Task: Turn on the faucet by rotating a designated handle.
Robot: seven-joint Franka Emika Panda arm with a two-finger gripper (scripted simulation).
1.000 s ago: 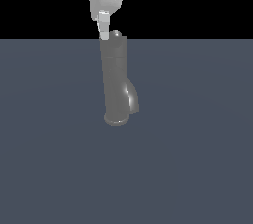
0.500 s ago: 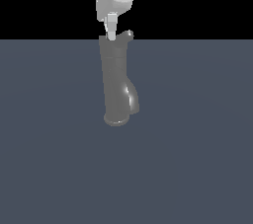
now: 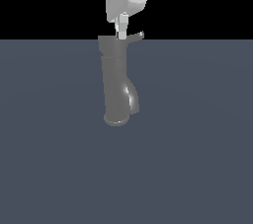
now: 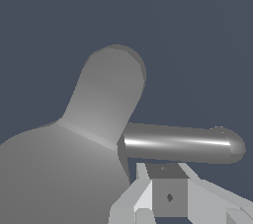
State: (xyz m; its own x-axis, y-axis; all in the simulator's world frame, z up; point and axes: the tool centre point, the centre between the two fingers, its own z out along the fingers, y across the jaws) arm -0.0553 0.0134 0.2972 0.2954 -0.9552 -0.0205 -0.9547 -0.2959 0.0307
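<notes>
Closest to the wrist camera, the gripper point(image 4: 168, 196) fills the lower edge of its view as pale grey blocks, with one finger point(image 4: 169, 197) showing a small dark mark on its face. Only this one finger can be made out clearly, so whether the jaws stand wide or narrow cannot be told. Just past the finger lies the handle point(image 4: 183, 143), a short shiny grey lever with a bright streak along its length and a rounded free end. The finger sits right beside the lever; whether they touch cannot be told. The handle's other end joins the faucet point(image 4: 64, 168), whose broad dull cap takes up that side of the wrist view, with the rounded spout point(image 4: 111, 90) seen beyond it over the floor point(image 4: 197, 30).

In the exterior view, the faucet point(image 3: 116, 82) stands upright on the flat grey-blue floor point(image 3: 197, 144), its flared base low and its curved spout point(image 3: 132, 98) bulging toward the exterior view's right. The handle point(image 3: 136, 37) projects from the cap toward the exterior view's right. The white gripper point(image 3: 121, 29) hangs straight down over the cap, its finger tip at the handle's root. Behind is black.
</notes>
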